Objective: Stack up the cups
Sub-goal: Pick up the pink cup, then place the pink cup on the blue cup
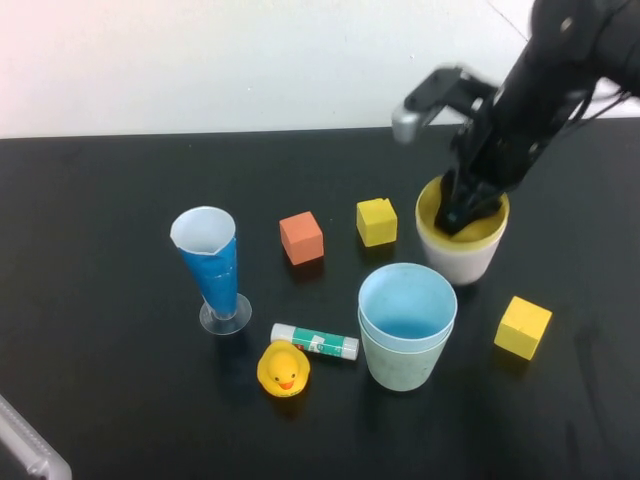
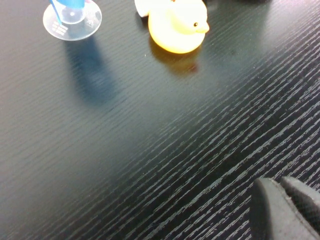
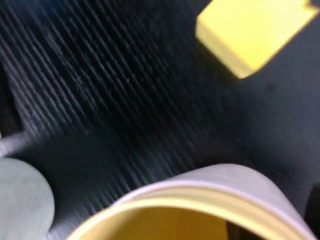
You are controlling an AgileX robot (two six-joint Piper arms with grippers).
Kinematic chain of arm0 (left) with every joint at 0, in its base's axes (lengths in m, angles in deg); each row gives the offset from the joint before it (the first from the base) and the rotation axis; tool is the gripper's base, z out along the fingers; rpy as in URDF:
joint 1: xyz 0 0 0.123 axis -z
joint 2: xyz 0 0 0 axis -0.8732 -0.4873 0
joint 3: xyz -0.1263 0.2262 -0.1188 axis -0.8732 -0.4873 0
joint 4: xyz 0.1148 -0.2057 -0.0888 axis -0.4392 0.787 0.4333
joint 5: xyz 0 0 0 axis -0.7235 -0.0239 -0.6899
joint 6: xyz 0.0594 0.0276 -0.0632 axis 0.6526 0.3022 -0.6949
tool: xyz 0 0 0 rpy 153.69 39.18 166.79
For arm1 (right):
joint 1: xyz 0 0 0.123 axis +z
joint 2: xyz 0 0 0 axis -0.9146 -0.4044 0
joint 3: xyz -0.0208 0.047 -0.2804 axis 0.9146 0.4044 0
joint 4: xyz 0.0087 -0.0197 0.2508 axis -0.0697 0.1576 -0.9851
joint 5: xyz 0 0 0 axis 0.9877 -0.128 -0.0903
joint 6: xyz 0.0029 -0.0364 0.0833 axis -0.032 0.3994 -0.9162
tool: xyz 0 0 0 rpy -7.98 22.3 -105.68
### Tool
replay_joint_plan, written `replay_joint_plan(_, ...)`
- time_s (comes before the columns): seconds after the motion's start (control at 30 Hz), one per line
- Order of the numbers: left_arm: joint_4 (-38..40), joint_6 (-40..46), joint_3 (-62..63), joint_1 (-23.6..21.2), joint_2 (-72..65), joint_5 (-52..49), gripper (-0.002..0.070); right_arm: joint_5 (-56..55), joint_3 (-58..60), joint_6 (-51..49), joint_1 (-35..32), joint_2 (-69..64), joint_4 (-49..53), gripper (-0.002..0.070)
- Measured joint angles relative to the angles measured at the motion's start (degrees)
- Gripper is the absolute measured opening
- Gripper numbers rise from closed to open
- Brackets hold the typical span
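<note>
We see two stacks on the black worktop (image 1: pixel 100 200). Near the front, the blue cup (image 1: pixel 407 304) sits nested in the green cup (image 1: pixel 402 362) (only its rim shows above the green). Behind and to the right, the yellow cup (image 1: pixel 432 208) sits inside the pink cup (image 1: pixel 460 258), which looks almost white. The right pincer (image 1: pixel 462 212) reaches down into the yellow cup; it stands partly open. The left pincer (image 2: pixel 285 210) hovers low near the duck (image 2: pixel 177 25), fully shut.
</note>
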Motion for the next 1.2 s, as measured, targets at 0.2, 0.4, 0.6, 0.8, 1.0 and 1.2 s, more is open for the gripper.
replay_joint_plan(0.2, 0.00, 0.00, 0.00, 0.00, 0.00, 0.32, 0.0001, -0.11, 0.00, 0.00, -0.11, 11.41, 1.70, 0.0241)
replay_joint_plan(0.4, 0.00, 0.00, 0.00, 0.00, 0.00, 2.40, 0.0001, 0.38, 0.50, 0.35, 1.74, 21.54, -0.95, 0.0241)
replay_joint_plan(0.6, -0.35, 0.00, 0.00, 0.00, 0.00, 3.34, 0.0001, 0.38, 7.56, 0.47, 9.11, 22.35, -1.87, 0.0241)
replay_joint_plan(0.8, -1.09, 0.21, 0.00, 0.00, 0.00, 3.56, 0.0001, 0.38, 10.37, 0.54, 11.14, 18.94, -2.24, 0.0241)
replay_joint_plan(1.0, -1.17, 0.33, 0.00, 0.00, 0.00, 3.56, 0.0001, 0.38, 10.47, 0.54, 11.14, 17.34, -2.97, 0.0241)
replay_joint_plan(1.2, -1.17, 0.33, 0.00, 0.00, 0.00, 3.56, 0.0001, 0.38, 10.59, 0.54, 11.14, 15.84, -5.79, 0.0243)
